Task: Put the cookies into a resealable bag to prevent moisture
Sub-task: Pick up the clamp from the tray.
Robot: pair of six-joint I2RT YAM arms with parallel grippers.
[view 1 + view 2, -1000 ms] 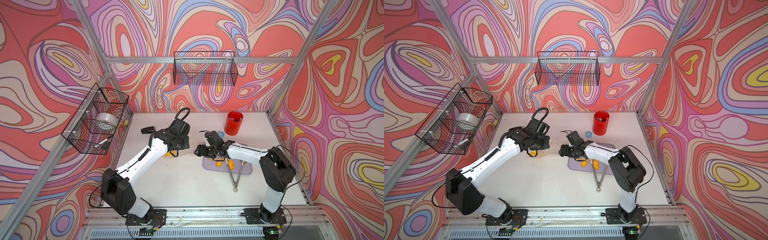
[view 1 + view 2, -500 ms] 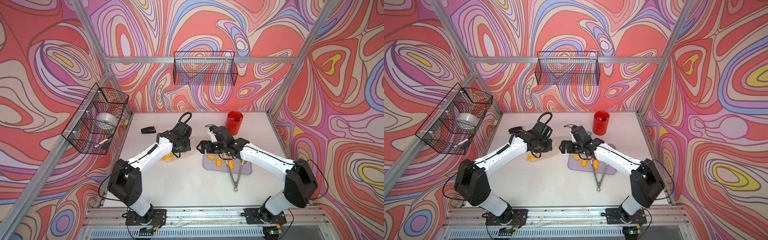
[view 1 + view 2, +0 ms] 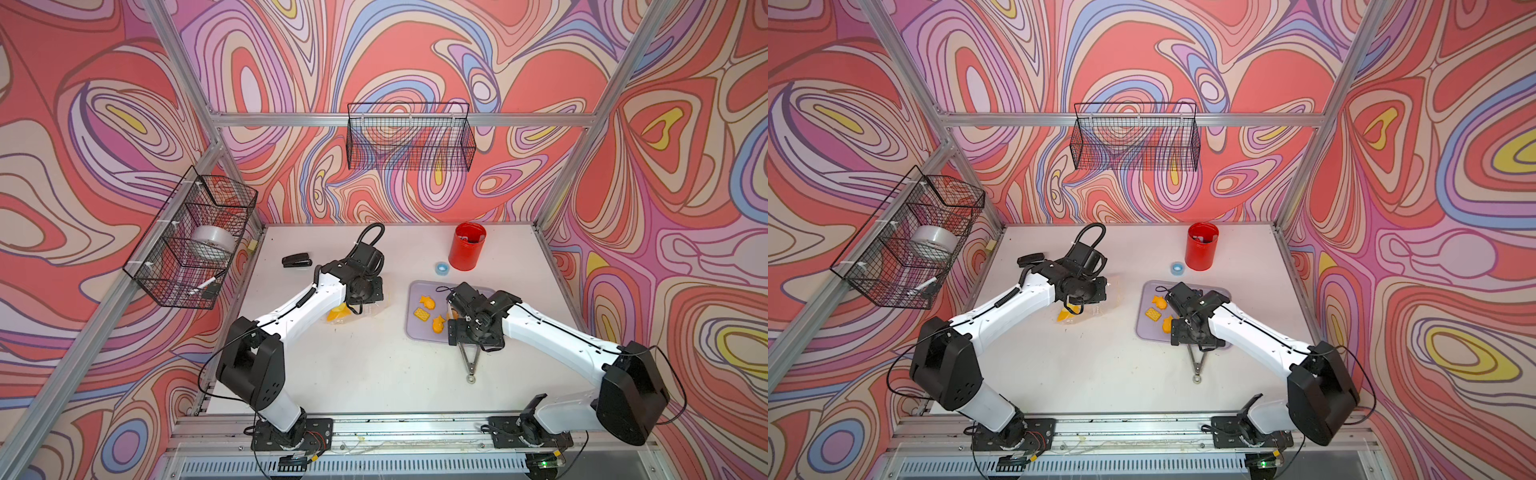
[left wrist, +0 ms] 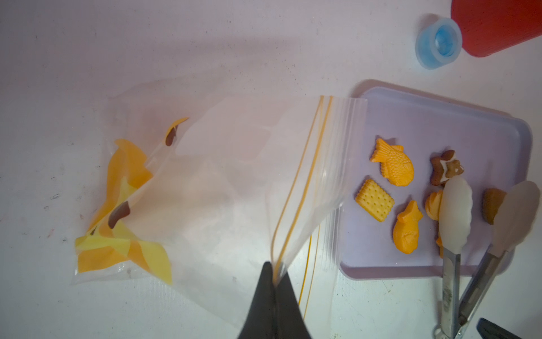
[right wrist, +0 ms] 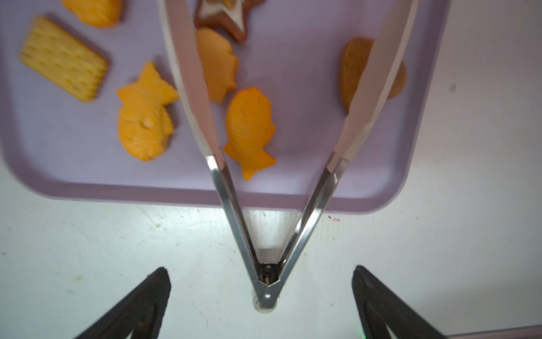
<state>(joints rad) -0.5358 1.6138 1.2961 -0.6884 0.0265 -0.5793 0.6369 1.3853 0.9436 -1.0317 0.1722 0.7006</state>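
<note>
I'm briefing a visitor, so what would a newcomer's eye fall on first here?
The swirling red-and-purple walls grab attention first. Then the orange fish cookies on the lavender tray at the right of the table, with metal tongs lying across its near edge and the open right gripper straddling their hinge. Beside it, the left gripper pinches the clear resealable bag near its zip.

Left arm (image 3: 299, 309) and right arm (image 3: 552, 332): both reach forward and angle inward.
We find the left gripper (image 4: 275, 278) with its fingers (image 4: 262, 305) pressed together at the tips. We record the right gripper (image 5: 259, 267) with fingers spread wide apart, pointing downward.
</note>
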